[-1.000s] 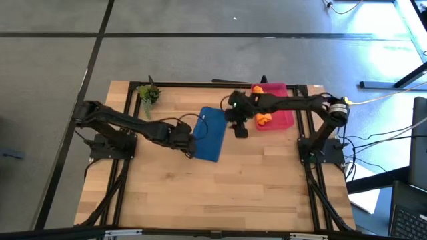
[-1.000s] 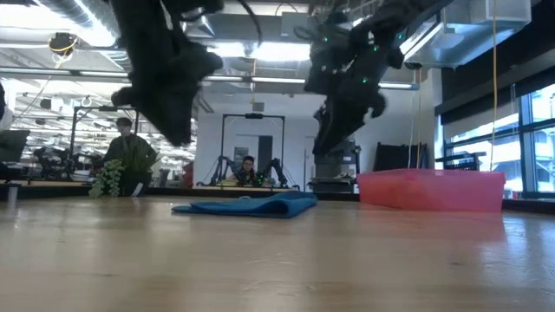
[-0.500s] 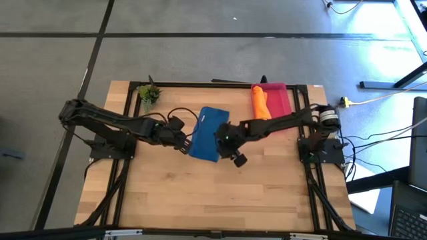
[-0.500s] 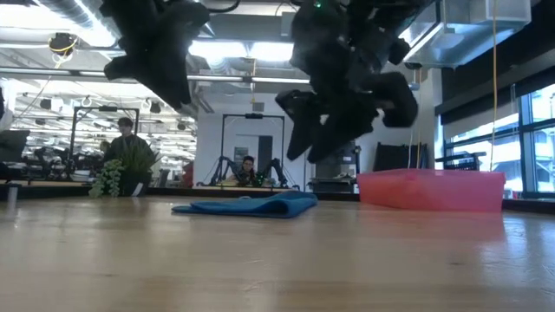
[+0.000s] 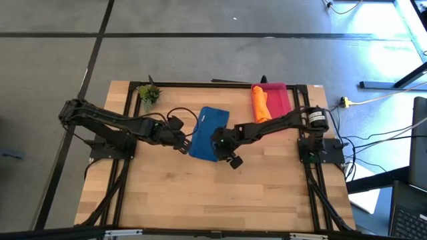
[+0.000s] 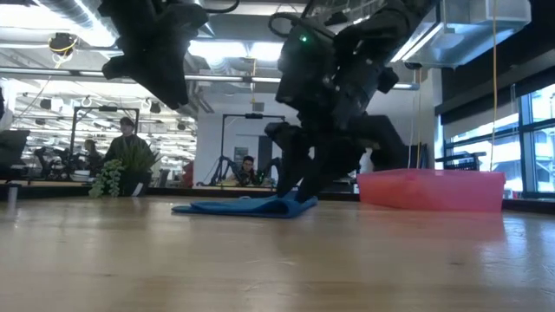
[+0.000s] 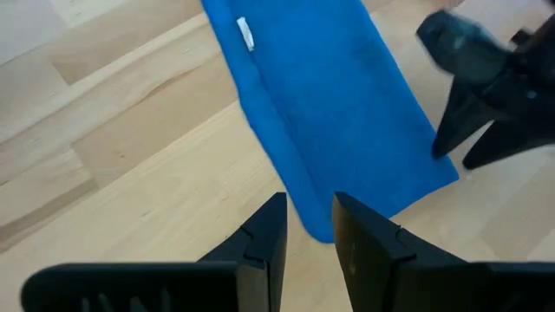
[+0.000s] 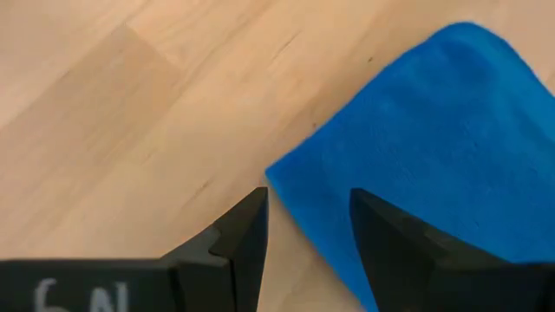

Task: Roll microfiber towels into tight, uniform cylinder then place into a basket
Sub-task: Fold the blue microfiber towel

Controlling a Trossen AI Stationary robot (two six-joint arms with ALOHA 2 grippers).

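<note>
The blue towel (image 5: 208, 130) lies flat on the table, folded into a long strip; it also shows in the low view (image 6: 247, 206). The orange towel (image 5: 260, 105) lies rolled in the pink basket (image 5: 281, 110) at the far right. My right gripper (image 5: 218, 147) is open, low over the blue towel's near right corner (image 8: 282, 178), with a finger on either side of it. My left gripper (image 5: 185, 145) is slightly open and held above the table by the towel's near left corner (image 7: 314, 227). My right gripper points down at the blue towel's near right corner (image 6: 297, 201). Its fingertips (image 6: 284, 192) reach down to the cloth in the low view. I cannot tell whether they touch it.
A small green potted plant (image 5: 148, 95) stands at the far left of the table. The black frame (image 5: 200, 85) runs along the table's edges. Bare wood (image 5: 220, 193) spreads over the near half. People (image 6: 126, 147) show in the room behind.
My right gripper has come from beside the basket toward the table's left and near edge. It has dropped to the blue towel's near right corner. My left gripper has risen and drawn back a little toward the left. The orange towel lies uncovered in the basket.
</note>
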